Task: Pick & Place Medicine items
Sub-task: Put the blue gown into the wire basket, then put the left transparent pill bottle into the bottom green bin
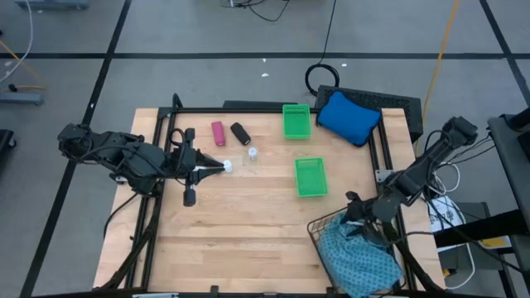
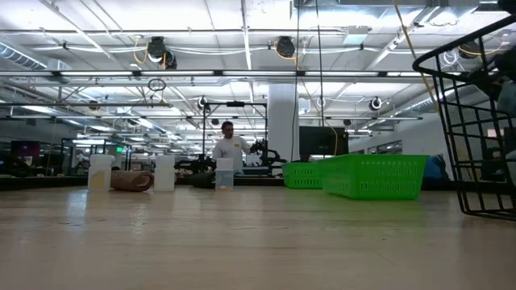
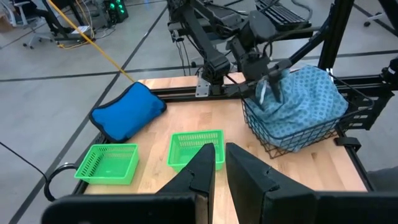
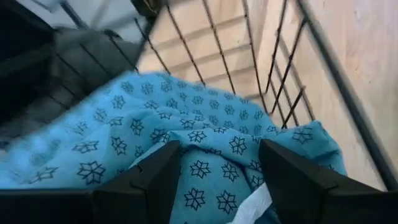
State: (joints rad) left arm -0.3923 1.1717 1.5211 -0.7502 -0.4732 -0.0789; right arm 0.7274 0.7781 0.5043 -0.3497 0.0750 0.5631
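In the high view my left gripper [image 1: 220, 167] reaches level over the table's left half. Its fingers are drawn in to a narrow slit [image 3: 221, 163], with a tiny white vial [image 1: 226, 166] on the table far below their tips. A second white vial [image 1: 252, 154] stands just beyond it. The magenta-pink cylinder [image 1: 218, 133] and the black cylinder [image 1: 240, 133] lie side by side farther back. No brownish cylinder shows in the high view. My right gripper [image 4: 217, 177] is open, down on the teal patterned cloth [image 4: 186, 118] in the wire basket [image 1: 331, 228]. My left gripper is empty, high above the white vial [image 1: 227, 165], coming level from the table's left. My right gripper touches the cloth with its fingertips.
Two green trays sit right of centre, one [image 1: 296, 121] at the far edge and one [image 1: 310, 177] mid-table. A blue cushion [image 1: 348, 116] lies at the far right corner. The basket fills the near right corner. Bare wood spreads across the near left. A person [image 2: 230, 145] stands far behind.
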